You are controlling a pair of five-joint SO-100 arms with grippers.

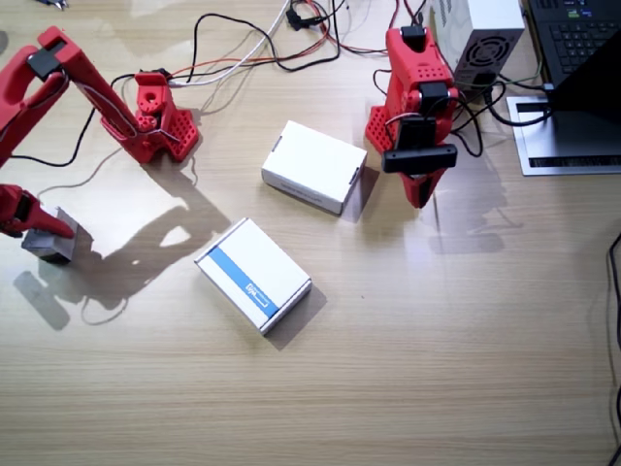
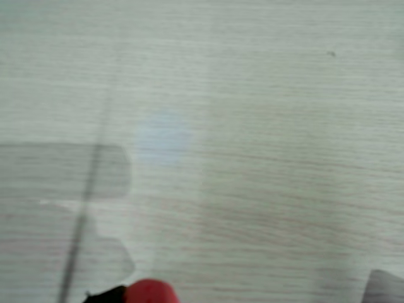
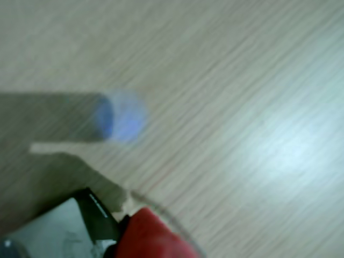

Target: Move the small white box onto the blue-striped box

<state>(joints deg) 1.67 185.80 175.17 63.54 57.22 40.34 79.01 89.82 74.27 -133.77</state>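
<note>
The small white box (image 1: 49, 242) sits at the far left of the wooden table (image 1: 437, 369) in the fixed view, with the right gripper (image 1: 44, 229) closed around it, red fingers pressed against its grey sides. In a wrist view, a pale corner of the small white box (image 3: 51, 231) shows at the bottom edge beside a red fingertip (image 3: 150, 236), above blurred wood grain and a dark shadow. The right arm (image 1: 58, 83) arches down from its red base (image 1: 155, 121) near the table's far edge.

Toward the middle, the blue-striped box (image 1: 254, 274) lies flat and angled on the table, its blue band running along the side nearest the camera, well apart from the small box. Just beyond it, a plain white box (image 1: 312, 165) rests separately, the two cartons near each other but not touching. Black, red and white cables (image 1: 262, 44) trail across the table's far edge.

Farther right, the left arm (image 1: 417, 87) stands folded over its base, the left gripper (image 1: 419, 189) pointing down just above the table beside the plain box, holding nothing; whether its fingers are parted cannot be told from here. In a wrist view, only a red tip (image 2: 148, 291) appears at the bottom edge over bare wood. A grey power supply (image 1: 480, 39) and a laptop (image 1: 577, 58) occupy the far right corner.
</note>
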